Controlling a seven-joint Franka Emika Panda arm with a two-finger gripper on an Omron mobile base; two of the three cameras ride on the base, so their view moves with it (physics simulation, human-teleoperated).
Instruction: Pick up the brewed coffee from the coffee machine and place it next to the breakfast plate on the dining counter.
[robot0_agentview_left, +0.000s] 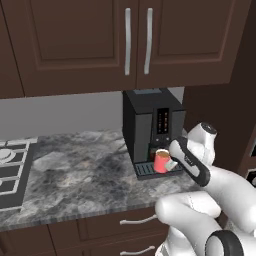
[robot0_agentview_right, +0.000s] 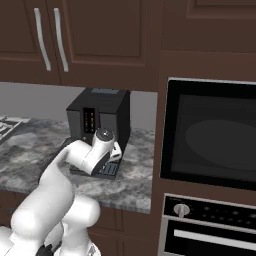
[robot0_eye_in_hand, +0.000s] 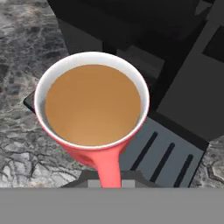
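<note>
Pick-up step: gripper (robot0_agentview_left: 171, 162) at mug (robot0_agentview_left: 161, 161) handle on coffee machine (robot0_agentview_left: 150, 125) drip tray; grip state indeterminable. Next: lift clear.

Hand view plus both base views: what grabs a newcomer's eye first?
The small red mug of brown coffee looms large in the hand view, its handle pointing at the camera. It sits on the slatted drip tray of the tall boxy black coffee machine, with the white arm's hand right beside it.
</note>
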